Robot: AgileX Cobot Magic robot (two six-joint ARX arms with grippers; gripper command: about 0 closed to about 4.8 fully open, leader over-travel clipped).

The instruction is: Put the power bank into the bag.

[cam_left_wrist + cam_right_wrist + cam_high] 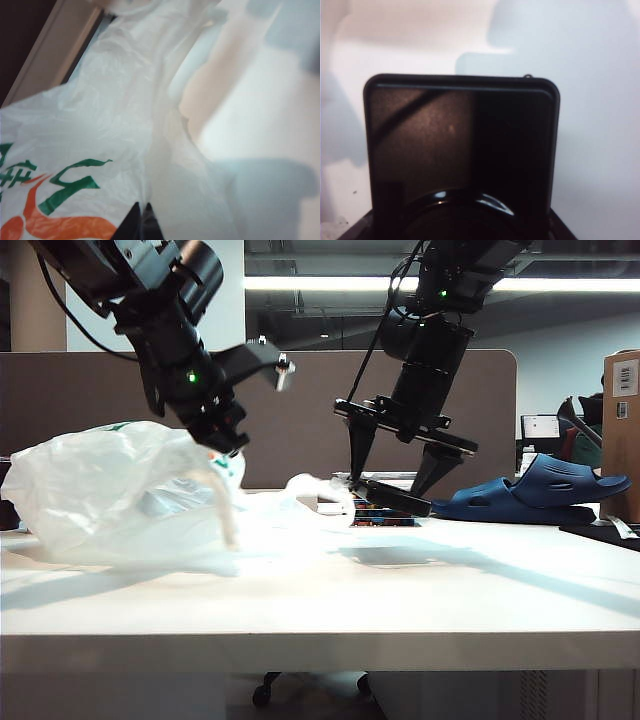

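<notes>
The bag (100, 490) is crinkled translucent white plastic lying on the left of the table, with a loop handle hanging near its mouth. My left gripper (222, 445) is over its upper right part, shut on a fold of the plastic; in the left wrist view the two dark fingertips (141, 210) pinch the bag (110, 125) beside its green and orange print. My right gripper (392, 488) hangs at table centre, its fingers clamped across the power bank (395, 498), a flat black slab held tilted just above the table. The power bank (460, 140) fills the right wrist view.
A dark blue slipper (540, 490) lies at the right rear. A stack of colourful flat cases (385, 518) sits just behind the power bank. A cardboard box (622, 430) stands at the far right. A brown partition (300, 410) closes off the back of the table (400, 590).
</notes>
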